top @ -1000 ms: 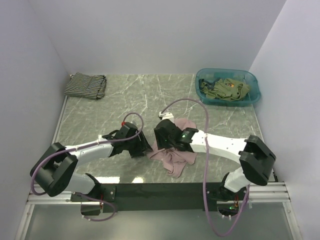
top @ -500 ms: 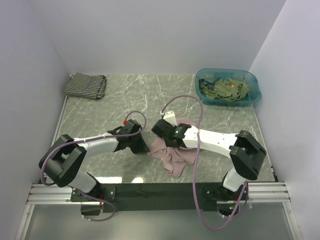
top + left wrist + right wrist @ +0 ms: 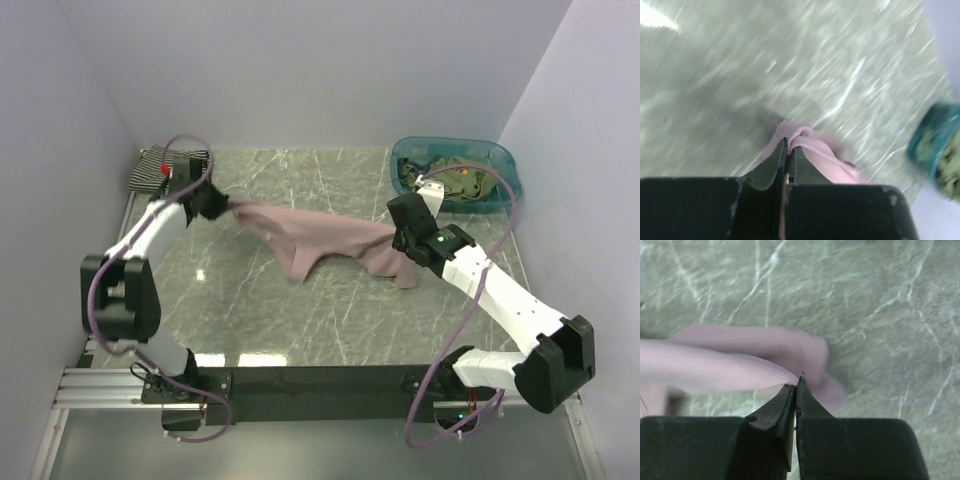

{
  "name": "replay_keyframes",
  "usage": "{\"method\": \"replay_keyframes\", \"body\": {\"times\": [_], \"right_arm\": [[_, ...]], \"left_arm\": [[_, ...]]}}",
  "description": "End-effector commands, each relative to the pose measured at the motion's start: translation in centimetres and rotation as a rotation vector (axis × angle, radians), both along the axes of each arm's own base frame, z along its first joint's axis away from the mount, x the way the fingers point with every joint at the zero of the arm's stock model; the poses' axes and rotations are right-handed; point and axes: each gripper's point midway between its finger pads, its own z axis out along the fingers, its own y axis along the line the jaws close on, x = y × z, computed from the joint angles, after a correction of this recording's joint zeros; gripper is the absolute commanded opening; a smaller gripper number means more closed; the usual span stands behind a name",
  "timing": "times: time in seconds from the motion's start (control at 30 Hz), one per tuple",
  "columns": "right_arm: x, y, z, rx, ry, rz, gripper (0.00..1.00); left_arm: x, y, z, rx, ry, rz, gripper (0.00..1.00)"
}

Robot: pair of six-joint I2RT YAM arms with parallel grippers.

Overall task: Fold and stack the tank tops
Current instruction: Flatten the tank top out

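Since a second ago both arms have swung apart and away from the near middle of the marble table, and the pink tank top has gone from a crumpled heap between them to a long band pulled out across the table.

The left arm reaches to the far left corner and the right arm angles up toward the far right. The pink tank top spans the space between them; its middle sags in a fold toward the tabletop, and a loose end hangs below the right-hand grip.

The teal basin sits in the far right corner, just beyond the right arm's wrist, with the olive tank tops bunched inside it. The striped tank top lies in the far left corner, partly hidden behind the left arm.

The left gripper is pressed together on one end of the pink tank top — its wrist view shows a ribbed hem pinched between the closed tips. The right gripper is likewise clamped on the other end, with a ridge of pink cloth caught at its fingertips.
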Motion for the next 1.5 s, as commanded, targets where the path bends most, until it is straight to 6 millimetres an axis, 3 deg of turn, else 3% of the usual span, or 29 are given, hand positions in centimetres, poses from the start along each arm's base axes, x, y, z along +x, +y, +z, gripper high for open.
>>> {"method": "replay_keyframes", "body": {"times": [0.0,0.1,0.17,0.23,0.33,0.37,0.43,0.47,0.5,0.57,0.6,0.7,0.73,0.83,0.93,1.0,1.03,1.2,1.47], "right_arm": [[1.6,-1.5,-1.7,-0.009,0.019,-0.038,0.0],[2.0,-0.7,-3.0,-0.001,0.07,0.0,0.0],[1.5,0.7,-3.9,0.036,0.092,0.066,0.0],[0.9,1.4,-4.3,0.055,0.096,0.096,0.05],[0.7,1.7,-5.5,0.07,0.115,0.106,0.23],[0.7,1.9,-5.8,0.073,0.12,0.108,0.33],[1.1,2.1,-6.0,0.078,0.118,0.106,0.41],[1.3,2.2,-6.0,0.077,0.115,0.106,0.45],[1.5,2.0,-6.3,0.062,0.121,0.098,0.46],[2.0,2.0,-6.0,0.058,0.113,0.089,0.47],[2.2,2.0,-6.2,0.053,0.115,0.087,0.47],[2.5,2.1,-5.8,0.054,0.106,0.079,0.47],[2.5,2.1,-5.7,0.056,0.106,0.081,0.47],[2.1,1.8,-5.6,0.056,0.099,0.072,0.48],[1.7,1.2,-5.1,0.048,0.087,0.063,0.5],[1.5,1.1,-4.8,0.055,0.078,0.064,0.5],[1.2,1.1,-5.0,0.063,0.084,0.065,0.51],[0.3,1.1,-4.8,0.104,0.068,0.055,0.51],[-1.5,-1.2,-5.2,0.146,0.031,-0.039,0.55]], "left_arm": [[4.5,0.0,0.8,0.056,-0.012,-0.027,0.01],[7.8,-0.5,-0.2,0.054,0.019,-0.056,0.09],[9.2,-0.8,-0.2,0.041,0.014,-0.083,0.36],[9.3,-1.3,0.6,0.036,-0.018,-0.121,0.62],[6.7,-1.1,2.6,0.06,-0.058,-0.133,0.82],[5.9,-1.0,2.9,0.067,-0.058,-0.136,0.82],[3.8,-2.3,3.1,0.078,-0.059,-0.173,0.82],[1.6,-3.0,2.8,0.087,-0.05,-0.195,0.81],[0.0,-5.4,2.5,0.089,-0.042,-0.246,0.79],[-3.0,-7.4,0.8,0.087,-0.001,-0.284,0.72],[-4.5,-9.8,0.1,0.065,0.021,-0.311,0.63],[-7.1,-12.9,-2.7,0.047,0.081,-0.318,0.53],[-7.4,-13.3,-3.9,0.046,0.099,-0.312,0.46],[-7.8,-15.2,-5.1,0.018,0.119,-0.315,0.4],[-7.1,-16.2,-5.7,0.037,0.116,-0.308,0.45],[-6.7,-16.7,-5.8,0.049,0.102,-0.309,0.58],[-6.6,-16.9,-6.1,0.048,0.102,-0.311,0.59],[-6.3,-17.0,-7.4,0.053,0.13,-0.291,0.53],[-6.2,-16.7,-9.7,0.077,0.175,-0.255,0.5]]}}
